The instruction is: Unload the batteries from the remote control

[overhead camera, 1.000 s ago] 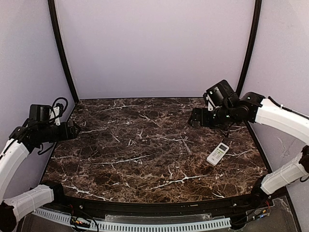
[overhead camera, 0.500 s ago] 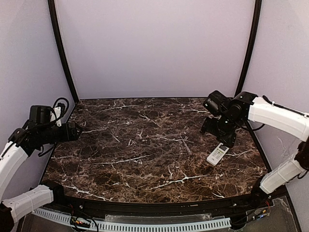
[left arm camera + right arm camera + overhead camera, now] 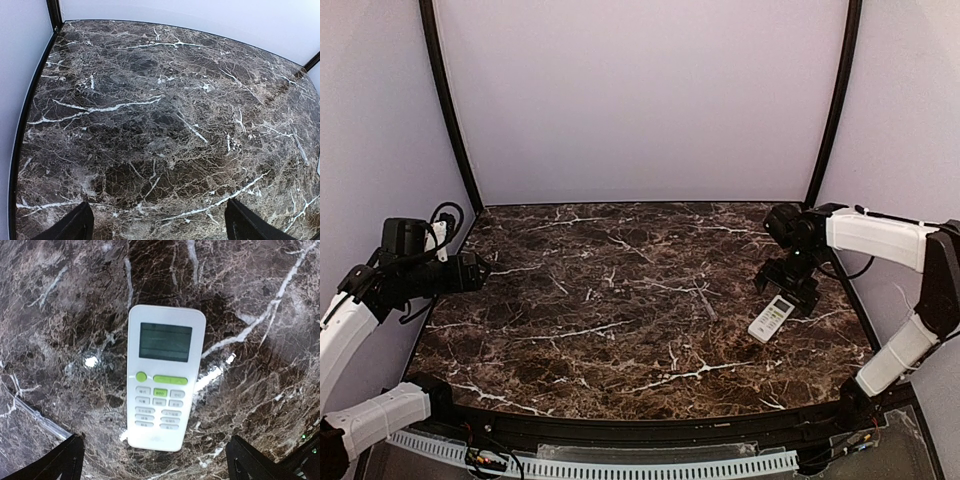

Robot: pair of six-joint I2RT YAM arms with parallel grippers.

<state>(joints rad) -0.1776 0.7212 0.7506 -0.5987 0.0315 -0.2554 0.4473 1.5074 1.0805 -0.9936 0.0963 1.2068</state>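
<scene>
The remote control (image 3: 771, 318) (image 3: 163, 376) is a slim white bar with a grey display window, green and pale buttons, lying face up on the dark marble table at the right. My right gripper (image 3: 790, 282) (image 3: 156, 460) hovers just above its far end, pointing down, open, with the black fingertips (image 3: 62, 460) wide on either side of the remote's lower end and touching nothing. My left gripper (image 3: 480, 268) (image 3: 157, 225) hangs open over the table's left edge, with only bare marble between its fingers. No batteries show.
The marble table (image 3: 620, 310) is bounded by pale walls with black corner posts (image 3: 445, 100) at the back left and back right (image 3: 835, 100). A black rim (image 3: 620, 425) runs along the near edge.
My right arm has swung toward the near edge and down, from over the table's back right to just above the remote's far end. The left arm has stayed put.
</scene>
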